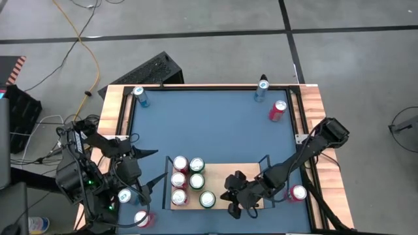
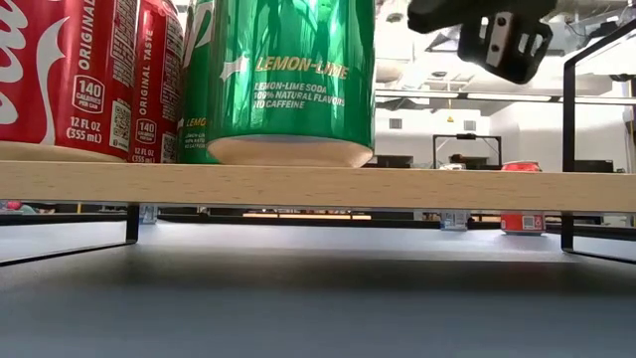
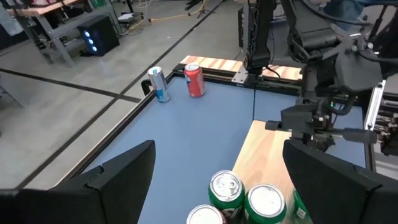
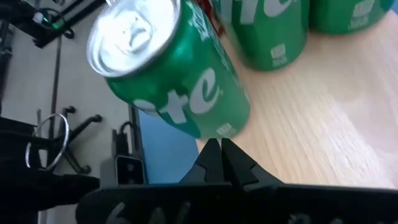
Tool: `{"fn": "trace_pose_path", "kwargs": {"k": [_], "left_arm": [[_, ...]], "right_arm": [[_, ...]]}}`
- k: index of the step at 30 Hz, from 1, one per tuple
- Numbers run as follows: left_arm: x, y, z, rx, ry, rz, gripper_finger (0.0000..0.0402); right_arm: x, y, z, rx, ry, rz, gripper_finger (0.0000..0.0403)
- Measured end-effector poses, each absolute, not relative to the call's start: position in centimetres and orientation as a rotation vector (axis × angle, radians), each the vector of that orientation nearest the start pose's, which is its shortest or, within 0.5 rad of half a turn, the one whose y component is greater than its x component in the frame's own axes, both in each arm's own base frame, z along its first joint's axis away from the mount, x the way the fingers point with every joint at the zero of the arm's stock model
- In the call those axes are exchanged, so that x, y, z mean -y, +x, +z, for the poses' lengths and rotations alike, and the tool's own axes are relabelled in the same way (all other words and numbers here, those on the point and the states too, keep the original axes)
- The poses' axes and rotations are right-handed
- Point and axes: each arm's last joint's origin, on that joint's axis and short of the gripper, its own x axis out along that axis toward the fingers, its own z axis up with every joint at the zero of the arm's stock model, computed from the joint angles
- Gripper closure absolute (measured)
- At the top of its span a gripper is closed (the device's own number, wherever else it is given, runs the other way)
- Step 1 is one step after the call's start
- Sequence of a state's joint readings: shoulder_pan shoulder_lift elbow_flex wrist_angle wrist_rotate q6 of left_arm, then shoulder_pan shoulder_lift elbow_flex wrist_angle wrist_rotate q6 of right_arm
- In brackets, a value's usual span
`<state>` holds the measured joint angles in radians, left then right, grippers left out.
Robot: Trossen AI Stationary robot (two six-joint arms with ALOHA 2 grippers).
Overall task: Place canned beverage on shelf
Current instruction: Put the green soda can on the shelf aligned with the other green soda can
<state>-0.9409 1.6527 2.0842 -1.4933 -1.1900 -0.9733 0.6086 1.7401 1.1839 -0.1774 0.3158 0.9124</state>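
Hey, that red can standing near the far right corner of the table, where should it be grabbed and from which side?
Probably grip the red can around its middle, coming level from the open tabletop side. It stands upright, its round wall suits a pinch, and the wooden edge strip runs close behind it.

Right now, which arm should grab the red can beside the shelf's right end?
Right, probably. The right gripper hovers over the shelf, close to that red can; the left gripper waits beyond the shelf's other end.
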Motion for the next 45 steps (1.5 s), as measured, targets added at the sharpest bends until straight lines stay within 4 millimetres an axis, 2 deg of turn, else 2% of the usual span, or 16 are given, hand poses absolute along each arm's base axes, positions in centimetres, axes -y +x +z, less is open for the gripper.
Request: {"fn": "trace_pose_path", "kwargs": {"k": [17, 26, 35, 41, 45], "left_arm": [[21.1, 17.9, 45.4, -0.347, -0.005, 0.406, 0.0062], [21.1, 17.8, 45.4, -0.35, 0.008, 0.407, 0.0062], [21.1, 17.5, 45.3, -0.355, 0.014, 0.403, 0.0062], [21.1, 17.5, 45.3, -0.356, 0.016, 0.404, 0.0062], [21.1, 17.4, 45.3, -0.356, 0.015, 0.401, 0.0062]], "right_arm": [[-20.3, 32.3, 23.0, -0.625, 0.565, -0.005, 0.0403], [-19.5, 32.7, 23.0, -0.614, 0.558, -0.046, 0.0403], [-21.8, 30.6, 22.3, -0.674, 0.639, -0.103, 0.0403], [-21.5, 31.1, 22.5, -0.64, 0.646, -0.097, 0.0403], [-21.8, 32.0, 21.2, -0.634, 0.654, -0.091, 0.0403]]}}
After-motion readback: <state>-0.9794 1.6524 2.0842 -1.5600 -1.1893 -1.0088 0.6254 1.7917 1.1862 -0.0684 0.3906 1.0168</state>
